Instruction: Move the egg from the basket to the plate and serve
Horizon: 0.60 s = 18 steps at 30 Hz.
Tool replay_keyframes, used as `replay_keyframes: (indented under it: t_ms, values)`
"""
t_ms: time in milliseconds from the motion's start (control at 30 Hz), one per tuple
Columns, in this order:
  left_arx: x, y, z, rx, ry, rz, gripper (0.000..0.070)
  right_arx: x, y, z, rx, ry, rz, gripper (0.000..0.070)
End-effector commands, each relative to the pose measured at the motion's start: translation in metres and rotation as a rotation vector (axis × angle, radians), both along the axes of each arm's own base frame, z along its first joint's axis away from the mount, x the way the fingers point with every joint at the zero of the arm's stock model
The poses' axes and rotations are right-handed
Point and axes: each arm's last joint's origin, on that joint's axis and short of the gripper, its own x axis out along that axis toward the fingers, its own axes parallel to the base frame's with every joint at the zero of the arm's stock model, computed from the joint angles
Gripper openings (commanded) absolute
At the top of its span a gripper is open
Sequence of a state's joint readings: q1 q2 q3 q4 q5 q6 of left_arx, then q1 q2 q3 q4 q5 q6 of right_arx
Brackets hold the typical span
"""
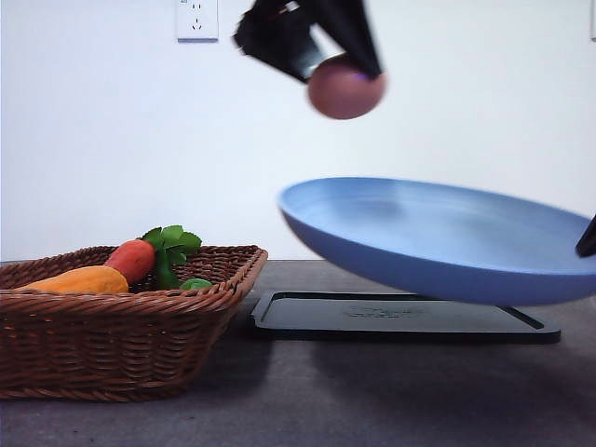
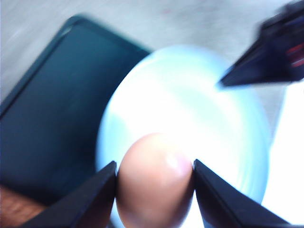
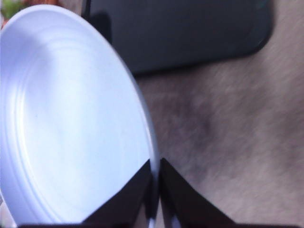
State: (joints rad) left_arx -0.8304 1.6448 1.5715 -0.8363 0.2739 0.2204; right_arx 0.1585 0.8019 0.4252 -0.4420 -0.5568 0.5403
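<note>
Left gripper (image 2: 154,190): jaws clamped on either side of the egg (image 2: 154,183), one finger on each flank. In the front view the same gripper (image 1: 340,79) carries the egg (image 1: 345,88) high in the air, above the near-left part of the plate (image 1: 438,237) and clear of it, not touching.

Right gripper (image 3: 156,190): fingers pinched together on the plate's rim (image 3: 142,123), holding the plate off the table. The plate hangs tilted in the front view, its left edge higher than the gripped side (some motion blur on both wrist views, so fine contact detail is soft).

Below the plate lies a flat black tray (image 1: 400,317) on the grey table (image 1: 307,400). To the left sits the wicker basket (image 1: 121,326), with a carrot (image 1: 132,259) and a yellow-orange piece (image 1: 74,279) inside. The egg is out of the basket, well apart from it.

Judgement: the transfer is mid-way; the egg has yet to be lowered onto the plate.

Risks from here:
- Release from this height: the egg would likely bounce or roll off a smooth, tilted plate.
- The plate is held by one thin rim pinch, so added weight off-centre could tip it further or twist it in the grip.
- Egg is smooth and oval; a two-point grasp may slip if the arm jerks.
- Lowering too fast could knock the plate rim.
</note>
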Motion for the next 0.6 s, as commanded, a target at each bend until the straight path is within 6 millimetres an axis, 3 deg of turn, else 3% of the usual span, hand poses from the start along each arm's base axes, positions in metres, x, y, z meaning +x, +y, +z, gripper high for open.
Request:
replay_keyframes:
  t_ms: [0, 200, 400, 567]
  values:
    - [-0.006, -0.017, -0.007, 0.027, -0.009, -0.027, 0.0233, 0.004, 0.003, 0.003, 0.02, 0.003, 0.021, 0.0]
    - [-0.016, -0.051, -0.044, 0.167, -0.008, -0.071, 0.0233, 0.008, 0.008, -0.005, 0.012, 0.052, 0.044, 0.0]
    - [-0.019, -0.071, -0.082, 0.261, 0.058, -0.11, 0.0233, 0.009, 0.008, -0.005, 0.012, 0.056, 0.045, 0.0]
    - [-0.022, -0.076, -0.091, 0.292, 0.078, -0.125, 0.0237, 0.009, 0.008, -0.005, 0.011, 0.056, 0.047, 0.0]
